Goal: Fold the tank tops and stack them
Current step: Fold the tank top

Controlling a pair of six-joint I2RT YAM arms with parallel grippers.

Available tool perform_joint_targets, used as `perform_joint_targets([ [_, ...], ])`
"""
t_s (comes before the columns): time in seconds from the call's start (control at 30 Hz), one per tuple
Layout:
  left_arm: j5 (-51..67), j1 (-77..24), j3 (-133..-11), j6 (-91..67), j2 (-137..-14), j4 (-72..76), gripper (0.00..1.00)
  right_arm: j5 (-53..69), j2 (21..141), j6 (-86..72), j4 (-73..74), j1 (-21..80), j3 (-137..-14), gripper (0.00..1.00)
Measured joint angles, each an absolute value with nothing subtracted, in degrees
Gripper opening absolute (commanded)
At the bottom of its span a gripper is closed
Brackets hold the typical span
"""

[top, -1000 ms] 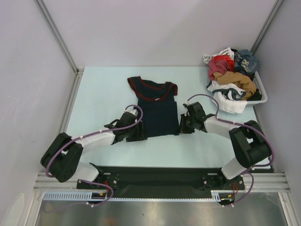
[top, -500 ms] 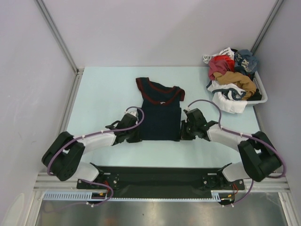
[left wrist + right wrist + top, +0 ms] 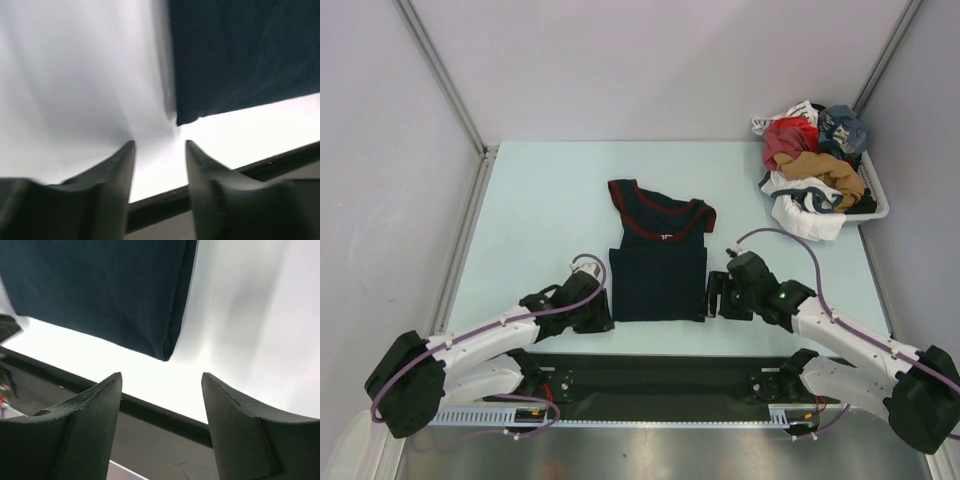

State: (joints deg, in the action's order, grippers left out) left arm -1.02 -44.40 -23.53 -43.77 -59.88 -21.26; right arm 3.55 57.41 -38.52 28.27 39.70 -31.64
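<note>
Navy tank top between parted end effectors

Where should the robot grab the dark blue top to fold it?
Probably its two near corners, one gripper from each side: the navy tank top lies flat, and those corners poke out right before the open left gripper and right gripper.

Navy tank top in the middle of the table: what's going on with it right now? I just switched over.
The navy tank top lies flat on the table, and its lower part looks folded over. The left claw sits at its near left corner and the right claw at its near right corner. Both are open and hold nothing, with the cloth corners just ahead of them. Other clothes are piled in the basket at the far right, so nothing is stacked yet.
</note>
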Motion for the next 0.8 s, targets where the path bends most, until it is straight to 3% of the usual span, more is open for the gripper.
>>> perform_joint_targets([
  [0.03,-1.8,-44.4,-23.6,-44.5,-59.1,-22.3,0.59,3.2,56.6,-38.3,29.1,38.9,-32.5,0.7],
  [0.13,-3.9,-44.4,-24.0,-45.6,-56.5,-26.1,0.63,3.5,57.7,-36.4,30.3,33.6,-37.2,0.69],
  [0.33,-6.2,-48.3,-31.7,-45.4,-55.8,-30.5,0.65,7.4,67.5,-33.4,27.2,24.4,-48.2,0.76],
  [0.6,-7.2,-59.6,-53.8,-44.1,-75.0,-23.4,0.64,12.7,87.9,-36.2,17.1,18.3,-59.6,0.9],
  [0.8,-5.7,-61.6,-54.9,-45.1,-87.1,-13.6,0.63,17.3,96.9,-45.2,7.5,14.5,-59.7,0.97],
])
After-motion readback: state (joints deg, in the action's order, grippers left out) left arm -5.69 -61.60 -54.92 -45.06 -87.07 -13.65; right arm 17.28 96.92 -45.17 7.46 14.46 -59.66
